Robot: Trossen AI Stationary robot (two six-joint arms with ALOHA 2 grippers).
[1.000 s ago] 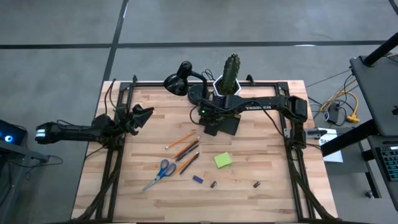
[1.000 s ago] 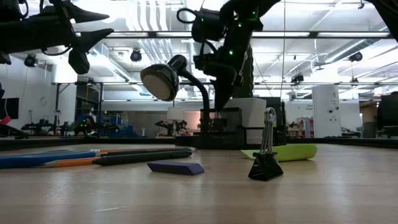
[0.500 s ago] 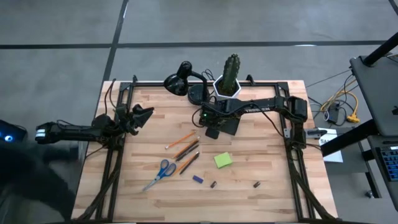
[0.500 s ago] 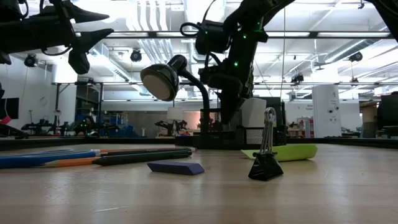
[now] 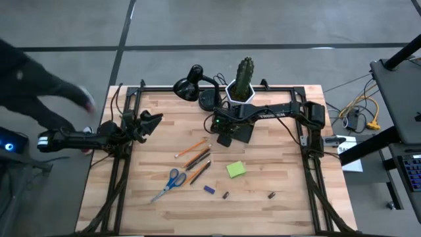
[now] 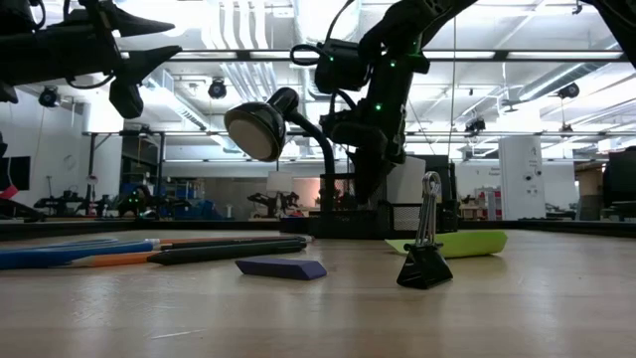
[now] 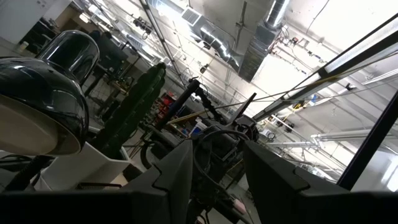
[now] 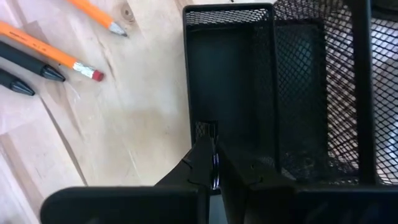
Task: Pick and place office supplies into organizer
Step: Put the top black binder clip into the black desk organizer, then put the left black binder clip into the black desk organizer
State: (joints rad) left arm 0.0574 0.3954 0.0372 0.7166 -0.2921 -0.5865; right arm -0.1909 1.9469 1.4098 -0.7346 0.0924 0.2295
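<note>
The dark mesh organizer (image 5: 242, 132) stands at the far middle of the table. My right gripper (image 5: 224, 139) hovers at its left end, over a narrow compartment (image 8: 221, 81), shut on a small dark clip. Orange pencils (image 5: 192, 147), dark pens (image 5: 198, 161), blue-handled scissors (image 5: 170, 182), a lime-green sticky pad (image 5: 236, 170), a small blue block (image 5: 209, 189) and two dark clips (image 5: 225, 195) (image 5: 271, 195) lie flat on the wood. My left gripper (image 5: 154, 119) waits open, raised at the table's left edge. My right gripper pinches a small dark clip with a silvery wire loop (image 8: 215, 169) between its two fingers. The fingers point down from above into the organizer's left end. The clip is lifted clear; the fingers themselves hide most of it.
A black desk lamp (image 5: 190, 86) and a cactus in a white pot (image 5: 243, 80) stand just behind the organizer. A person's dark-trousered legs show beyond the table's left edge. Bare wood lies along the near edge and the right side.
My right gripper has shifted slightly toward the table's right and near side and settled over the organizer's left end, staying shut. A person's legs have come into view beyond the left edge of the table.
</note>
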